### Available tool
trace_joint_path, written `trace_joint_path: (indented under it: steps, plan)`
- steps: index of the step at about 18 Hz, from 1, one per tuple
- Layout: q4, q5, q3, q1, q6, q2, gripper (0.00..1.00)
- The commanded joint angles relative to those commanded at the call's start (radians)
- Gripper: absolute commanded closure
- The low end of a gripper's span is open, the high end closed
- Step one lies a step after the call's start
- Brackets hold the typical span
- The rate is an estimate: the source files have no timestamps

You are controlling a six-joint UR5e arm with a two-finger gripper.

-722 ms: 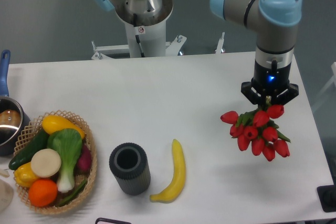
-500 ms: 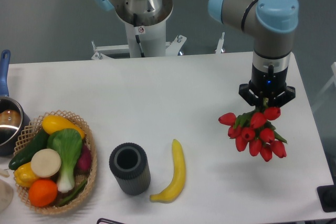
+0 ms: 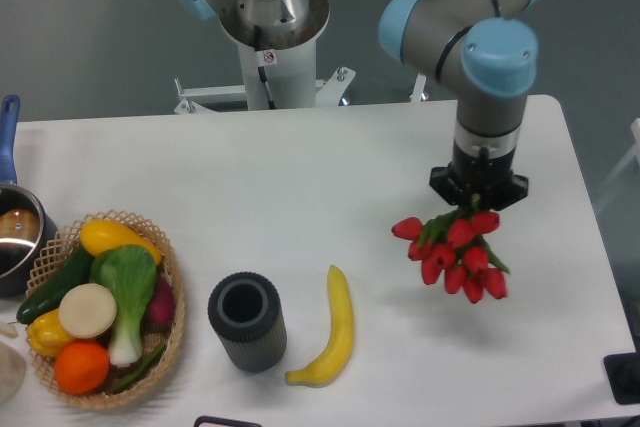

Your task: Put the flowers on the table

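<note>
The flowers (image 3: 452,252) are a bunch of red tulips with green leaves, hanging heads-down over the right part of the white table (image 3: 330,167). My gripper (image 3: 478,195) points straight down and is shut on the stems of the flowers, which are mostly hidden under the gripper body. The bunch hangs just below the gripper; its shadow falls on the table beneath it, and I cannot tell whether the lowest blooms touch the surface.
A yellow banana (image 3: 333,327) lies left of the flowers. A dark grey ribbed cylinder cup (image 3: 247,321) stands beside it. A wicker basket (image 3: 170,287) of vegetables and fruit sits at the front left, a pot (image 3: 15,237) at the left edge.
The gripper has moved left and slightly down with the flowers in it. Everything else on the table stays put.
</note>
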Motion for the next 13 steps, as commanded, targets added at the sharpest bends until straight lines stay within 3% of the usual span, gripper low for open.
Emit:
trace_joint_path:
  steps: [2, 3, 4, 5, 8, 13]
  plan:
    - [0.0, -0.003, 0.0, -0.006, -0.002, -0.008, 0.47]
    - [0.002, -0.003, -0.002, -0.012, -0.003, -0.009, 0.33]
    - [0.002, -0.003, -0.002, -0.014, 0.0, -0.011, 0.07]
    - [0.005, 0.0, 0.0, -0.015, 0.0, -0.011, 0.0]
    - [0.047, 0.002, -0.015, -0.014, 0.0, -0.008, 0.0]
    - [0.06, -0.005, -0.029, -0.008, 0.002, 0.001, 0.0]
